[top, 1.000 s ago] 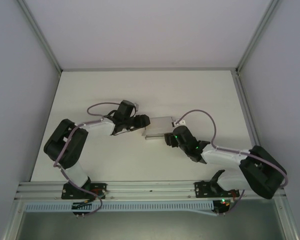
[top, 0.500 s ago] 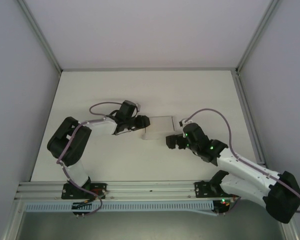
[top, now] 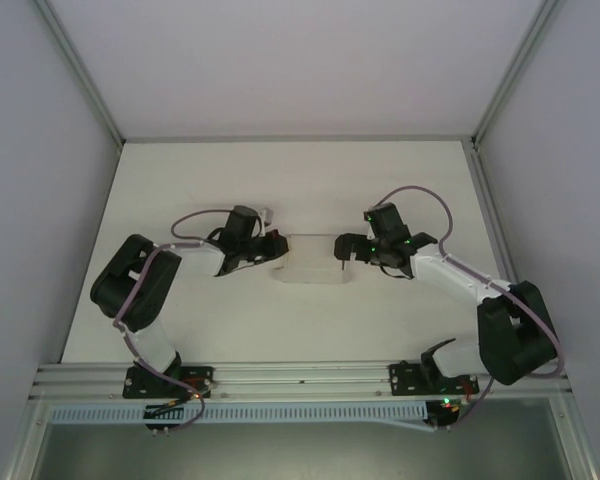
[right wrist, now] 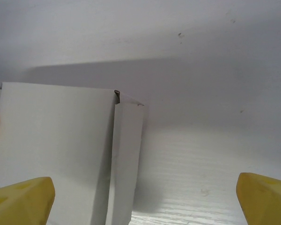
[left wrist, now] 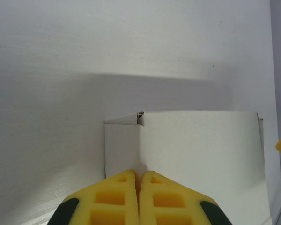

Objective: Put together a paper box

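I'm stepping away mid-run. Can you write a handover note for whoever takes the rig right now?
Left gripper: shut, at the left end of the paper box; I cannot tell whether cardboard is pinched.
Right gripper: open wide at the box's right end, gripping nothing.
Box: mid-table, lying flat.
Done: body folded into a low rectangle.
Left: flap edges show at both ends, so they probably still need tucking.

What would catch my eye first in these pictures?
A small white paper box lies on the table, with a robot arm reaching in from each side. The left gripper has its yellow fingers pressed together at the box's end; the right gripper stands wide open at the other end.
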Motion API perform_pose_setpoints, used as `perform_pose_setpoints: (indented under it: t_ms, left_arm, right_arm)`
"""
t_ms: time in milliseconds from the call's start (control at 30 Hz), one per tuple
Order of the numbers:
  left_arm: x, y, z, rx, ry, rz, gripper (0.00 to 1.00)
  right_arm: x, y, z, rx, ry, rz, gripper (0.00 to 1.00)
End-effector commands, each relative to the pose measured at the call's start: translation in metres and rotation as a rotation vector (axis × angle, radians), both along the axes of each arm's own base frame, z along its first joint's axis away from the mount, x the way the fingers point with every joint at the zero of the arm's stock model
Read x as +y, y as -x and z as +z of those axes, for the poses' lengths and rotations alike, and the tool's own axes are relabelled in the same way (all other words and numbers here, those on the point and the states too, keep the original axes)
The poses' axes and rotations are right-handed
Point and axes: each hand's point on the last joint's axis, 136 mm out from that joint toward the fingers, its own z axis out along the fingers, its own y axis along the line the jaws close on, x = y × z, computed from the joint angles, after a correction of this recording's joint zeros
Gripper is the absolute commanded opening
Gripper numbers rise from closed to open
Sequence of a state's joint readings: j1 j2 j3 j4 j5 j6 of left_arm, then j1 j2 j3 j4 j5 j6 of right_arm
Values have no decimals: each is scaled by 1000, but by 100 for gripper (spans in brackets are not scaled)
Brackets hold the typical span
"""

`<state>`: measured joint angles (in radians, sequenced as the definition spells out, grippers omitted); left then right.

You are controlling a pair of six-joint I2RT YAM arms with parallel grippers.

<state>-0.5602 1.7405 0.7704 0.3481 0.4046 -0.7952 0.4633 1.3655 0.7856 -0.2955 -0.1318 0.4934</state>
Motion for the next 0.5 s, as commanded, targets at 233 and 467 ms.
perform_pose_setpoints:
  t_ms: [233, 467]
  left_arm:
    - [10, 3, 8, -37, 74, 3, 0]
    - [11, 4, 8, -41, 93, 6, 0]
  right_arm:
    - [45, 1, -5, 119, -305, 89, 96]
    - [52, -1, -25, 195, -362, 69, 89]
